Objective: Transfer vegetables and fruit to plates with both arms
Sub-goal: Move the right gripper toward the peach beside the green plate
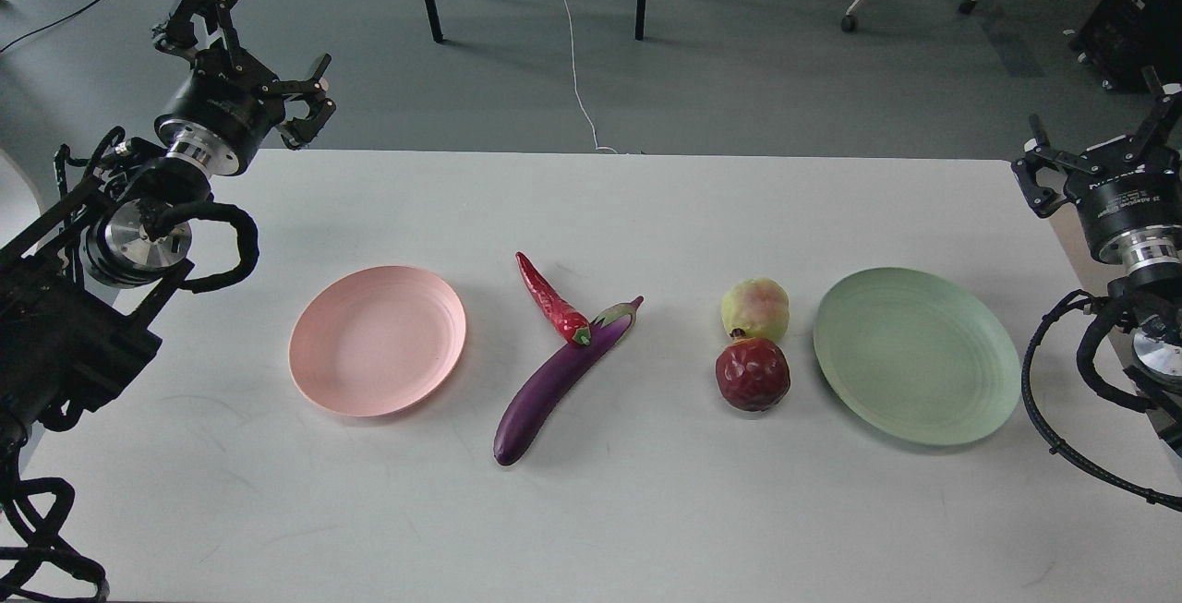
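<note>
Eggplant (pixel 560 383), chili (pixel 551 299), two fruits, all lying on the table (pixel 646 511), none plated yet. So basically at the start: nothing gripped, both plates bare.

Left gripper (pixel 247 54) up over the far left edge of the table, fingers spread wide, holding nothing. Pink plate (pixel 377 341) sits nearer and a bit right of those jaws, well apart. Eggplant and chili further right again, between the two plates, chili's stem end resting against the eggplant's cap.

Right gripper (pixel 1099 155) off the table's right edge, also empty; looks open with fingers splayed upward, but seen at an odd angle, so not totally sure how wide. Green plate (pixel 917 355) nearer and left of those jaws. Yellow-green fruit (pixel 755 308) and red fruit (pixel 753 374) just left of that plate, touching each other, red one nearer the camera.

Next move, best guess: left jaws down and right onto a vegetable, probably the chili first since it leans on the eggplant. Right jaws down and left onto one fruit. Tricky bit there: the fruits touch, so a finger needs to slip in without knocking the other one rolling. Round and smooth, so likely to slide if pinched off-centre.

Count:
- vegetables: 2 (one eggplant, one chili)
- fruit: 2
- plates: 2
- grippers: 2, both empty
</note>
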{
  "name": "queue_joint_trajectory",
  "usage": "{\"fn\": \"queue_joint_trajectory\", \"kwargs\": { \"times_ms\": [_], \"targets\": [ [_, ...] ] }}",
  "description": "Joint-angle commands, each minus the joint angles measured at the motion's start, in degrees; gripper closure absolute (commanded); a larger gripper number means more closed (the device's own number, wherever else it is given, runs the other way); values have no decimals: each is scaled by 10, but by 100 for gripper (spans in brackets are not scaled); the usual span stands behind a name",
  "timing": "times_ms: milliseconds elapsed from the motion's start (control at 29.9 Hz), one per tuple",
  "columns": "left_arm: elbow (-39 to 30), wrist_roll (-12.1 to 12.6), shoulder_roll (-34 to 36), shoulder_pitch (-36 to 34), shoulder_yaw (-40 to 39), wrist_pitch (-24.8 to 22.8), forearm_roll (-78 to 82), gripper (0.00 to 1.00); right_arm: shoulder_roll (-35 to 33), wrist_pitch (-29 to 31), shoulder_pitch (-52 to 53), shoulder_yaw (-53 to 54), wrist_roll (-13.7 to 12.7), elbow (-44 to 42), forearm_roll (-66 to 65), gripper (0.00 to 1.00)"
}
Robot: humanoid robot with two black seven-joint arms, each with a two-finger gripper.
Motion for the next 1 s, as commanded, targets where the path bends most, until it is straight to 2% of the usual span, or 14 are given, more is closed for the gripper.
{"fn": "queue_joint_trajectory", "kwargs": {
  "times_ms": [0,100,201,301,602,736,970],
  "targets": [
    [-1,-14,-4,-1,-4,-1,3,2,6,0,3,5,1,-7,0,2],
    [-1,-43,-4,-2,-3,0,3,2,0,0,6,3,1,-7,0,2],
    [-1,-46,-3,-5,-5,0,3,2,-15,0,14,-3,1,-3,-2,2],
    [-1,-46,1,-7,-6,6,2,2,-68,0,48,-35,0,4,-4,2],
    [-3,-47,23,-5,-7,1,-2,2,-145,0,329,-370,1,41,-15,2],
    [-4,-46,29,-3,-7,-1,-1,2,-140,0,482,-535,7,75,-80,2],
    [-10,-49,28,-2,-7,-1,2,2,-114,0,634,-696,10,148,-224,2]
  ]
}}
